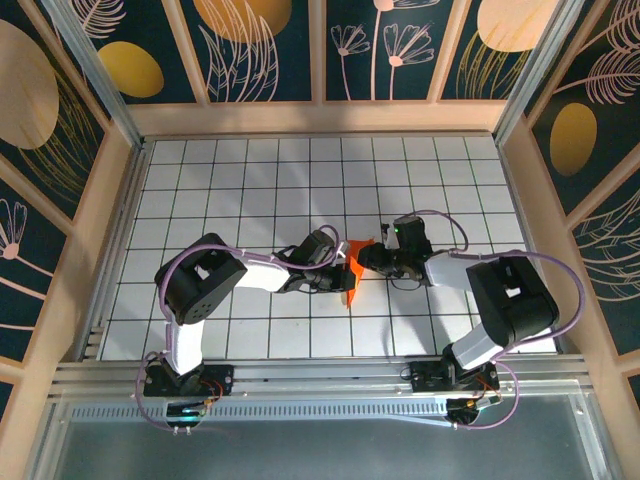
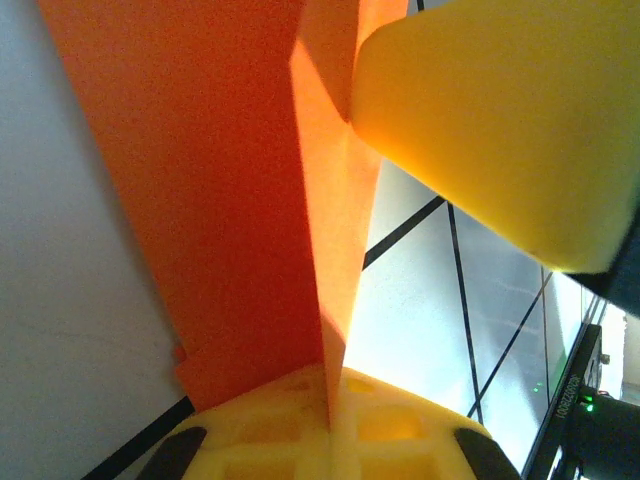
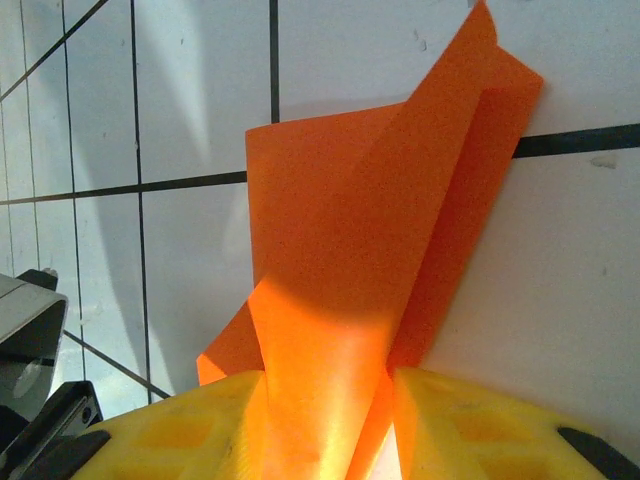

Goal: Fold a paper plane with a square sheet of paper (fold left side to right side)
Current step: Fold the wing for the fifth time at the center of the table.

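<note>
My left gripper [image 1: 340, 266] pinches the orange paper [image 1: 353, 275], which also runs between the part-open right gripper's fingers, over the white gridded table [image 1: 250, 180], floral panels [image 1: 250, 45] around

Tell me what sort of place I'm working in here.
Probably a purpose-built robot test cell rather than a home or shop: a white gridded tabletop, wooden walls with printed floral panels boxing it in, and an aluminium rail along the near edge.

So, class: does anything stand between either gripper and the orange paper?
Nothing visible does. The left gripper is shut on the orange paper. The paper's folded end also runs in between the fingers of the right gripper, though whether those clamp it is unclear. Beneath it lies the gridded table.
</note>
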Motion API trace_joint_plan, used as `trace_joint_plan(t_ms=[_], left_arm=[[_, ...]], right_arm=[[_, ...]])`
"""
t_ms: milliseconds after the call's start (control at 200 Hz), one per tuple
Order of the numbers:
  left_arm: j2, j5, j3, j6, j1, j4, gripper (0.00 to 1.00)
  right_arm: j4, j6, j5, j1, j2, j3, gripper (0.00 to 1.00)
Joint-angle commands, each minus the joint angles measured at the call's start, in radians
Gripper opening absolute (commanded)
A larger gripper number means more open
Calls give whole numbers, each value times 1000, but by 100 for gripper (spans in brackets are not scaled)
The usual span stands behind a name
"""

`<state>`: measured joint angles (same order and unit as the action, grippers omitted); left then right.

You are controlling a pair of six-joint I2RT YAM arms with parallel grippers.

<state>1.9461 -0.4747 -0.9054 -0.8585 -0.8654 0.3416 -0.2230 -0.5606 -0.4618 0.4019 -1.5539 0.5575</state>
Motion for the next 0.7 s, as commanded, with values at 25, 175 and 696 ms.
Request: trace_joint_plan(t_ms=[25,175,696], left_arm=[[24,-15,19,-8,2,8,4],[19,-20,21,-8,1,18,10],[-98,-20,89,-52,57,65,42]], right_arm=[[-21,-10,25,14,-27,30,38],[-17,-6,38,21,-47,37,38],[49,16,78,43,-102,69,38]])
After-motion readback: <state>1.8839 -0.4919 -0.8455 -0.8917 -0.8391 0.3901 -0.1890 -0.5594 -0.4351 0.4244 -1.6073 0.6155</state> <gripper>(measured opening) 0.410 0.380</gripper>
